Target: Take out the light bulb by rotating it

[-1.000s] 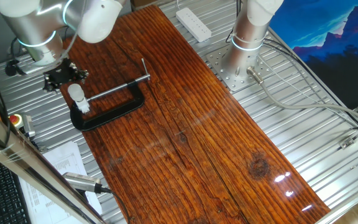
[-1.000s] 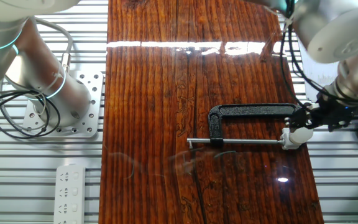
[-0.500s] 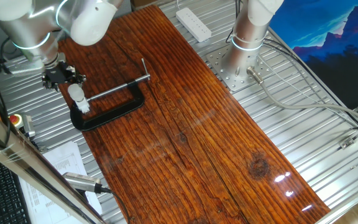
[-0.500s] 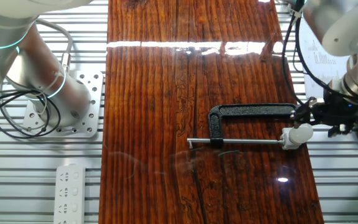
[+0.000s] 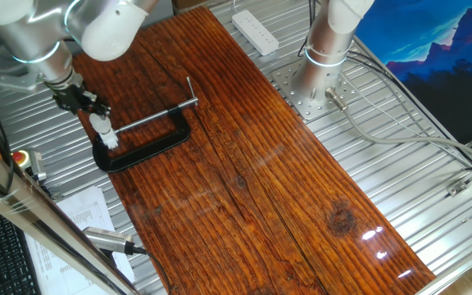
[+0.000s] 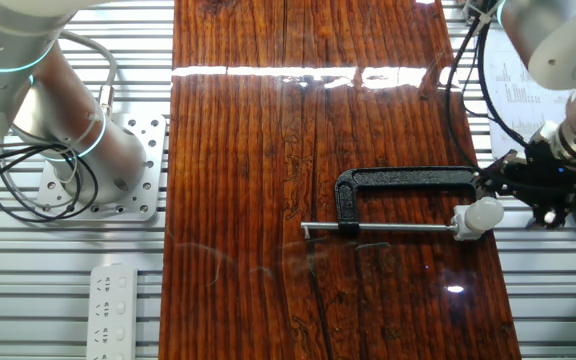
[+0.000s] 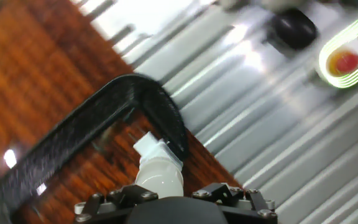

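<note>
Standing at the corner of a black C-clamp [image 5: 142, 139], the light bulb [image 5: 101, 124] is a small frosted white piece with a rounded dome and a short stubby body. In one fixed view its long axis runs up and slightly tilted, dome end toward the gripper [image 5: 79, 100], base end down toward the clamp. In the other fixed view the light bulb [image 6: 483, 212] lies just ahead of the gripper [image 6: 528, 190], its dome angled toward the black fingers and its narrower end meeting the tip of the clamp's steel screw rod [image 6: 378, 228]. In the hand view the light bulb [image 7: 160, 177] sits straight ahead of the jaws, dome nearest the camera, pointing away into a small white socket [image 7: 155, 149] that rests against the clamp's inner corner.

The jaws stand close beside the dome; whether they touch it, or are open or closed, cannot be told from these views.

Beyond the bulb, the C-clamp [image 6: 403, 182] lies flat on a dark reddish wooden board [image 6: 318, 120]. Past the board's edge, beyond the clamp, ribbed metal table surface [image 7: 278, 124] shows, with a red button ringed in green [image 7: 344, 61] off to the far side.
</note>
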You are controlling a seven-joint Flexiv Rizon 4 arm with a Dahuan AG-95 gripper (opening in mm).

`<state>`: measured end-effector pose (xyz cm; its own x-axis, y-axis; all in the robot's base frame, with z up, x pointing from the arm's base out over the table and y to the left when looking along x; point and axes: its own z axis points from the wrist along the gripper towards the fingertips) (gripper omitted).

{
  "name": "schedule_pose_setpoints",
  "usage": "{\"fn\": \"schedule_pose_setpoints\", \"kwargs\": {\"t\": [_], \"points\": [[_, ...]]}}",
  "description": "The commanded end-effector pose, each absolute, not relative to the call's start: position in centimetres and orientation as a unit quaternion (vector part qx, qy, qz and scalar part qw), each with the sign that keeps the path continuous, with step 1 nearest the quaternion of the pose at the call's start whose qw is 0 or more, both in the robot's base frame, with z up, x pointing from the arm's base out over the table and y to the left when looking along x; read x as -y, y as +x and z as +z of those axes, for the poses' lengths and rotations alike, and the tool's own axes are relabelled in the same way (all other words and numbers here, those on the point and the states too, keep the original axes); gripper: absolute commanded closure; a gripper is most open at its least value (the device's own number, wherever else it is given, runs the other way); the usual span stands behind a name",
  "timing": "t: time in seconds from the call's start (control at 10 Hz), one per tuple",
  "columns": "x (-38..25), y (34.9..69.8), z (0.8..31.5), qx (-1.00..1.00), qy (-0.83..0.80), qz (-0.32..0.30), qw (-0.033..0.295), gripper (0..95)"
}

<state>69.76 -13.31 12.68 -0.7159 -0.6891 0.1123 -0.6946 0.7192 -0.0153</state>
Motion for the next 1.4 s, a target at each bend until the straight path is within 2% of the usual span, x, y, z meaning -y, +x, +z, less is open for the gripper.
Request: {"fn": "schedule_pose_setpoints", "kwargs": {"t": [0.1,0.5,0.6,1.4], "points": [[13.9,69.4,12.5,0.973,0.225,0.013,0.039,19.0],[14.3,68.6,11.9,0.991,0.129,-0.017,0.032,19.0],[14.2,68.6,11.8,0.992,0.12,-0.02,0.033,38.0],[12.8,67.9,11.4,0.994,0.103,-0.024,0.031,38.0]]}}
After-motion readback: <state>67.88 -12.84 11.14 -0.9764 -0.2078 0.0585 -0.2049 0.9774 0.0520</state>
